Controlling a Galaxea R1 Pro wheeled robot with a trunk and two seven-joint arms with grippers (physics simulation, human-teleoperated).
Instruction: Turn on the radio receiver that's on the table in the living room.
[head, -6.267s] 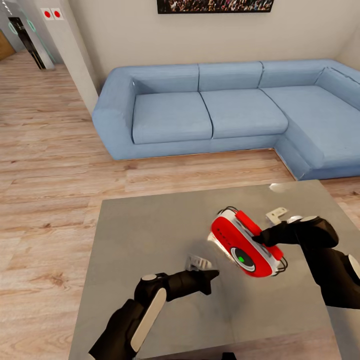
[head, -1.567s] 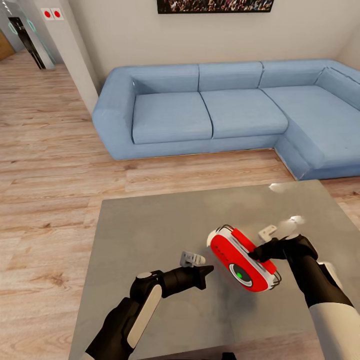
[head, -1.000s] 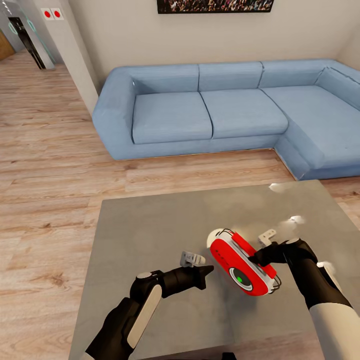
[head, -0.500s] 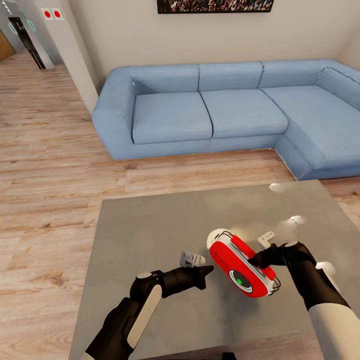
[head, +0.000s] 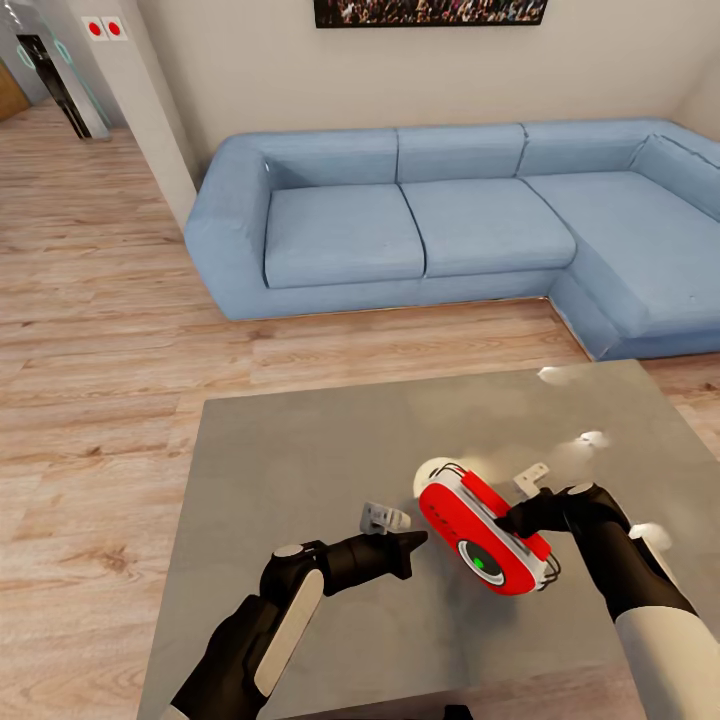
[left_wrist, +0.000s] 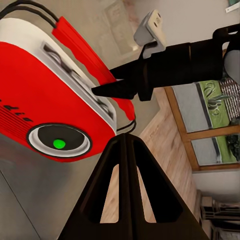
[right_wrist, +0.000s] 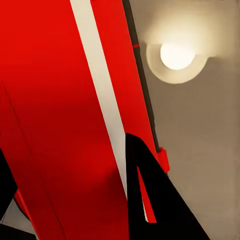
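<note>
Glossy table (head: 300, 450) is offering little friction, so right gripper (head: 512, 517) is clamping the rigid, light-looking radio receiver (head: 483, 535) by its top edge, left gripper (head: 415, 545) pinched closed.

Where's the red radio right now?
In the head view, the red rounded radio receiver sits tilted over the near right part of the glossy grey table, clamped by the right end effector, with the left end effector just beside it.

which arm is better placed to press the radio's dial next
Left. Its shut end effector hovers free just beside the red rounded radio receiver's grey green-centred dial; the right end effector is occupied gripping it.
</note>
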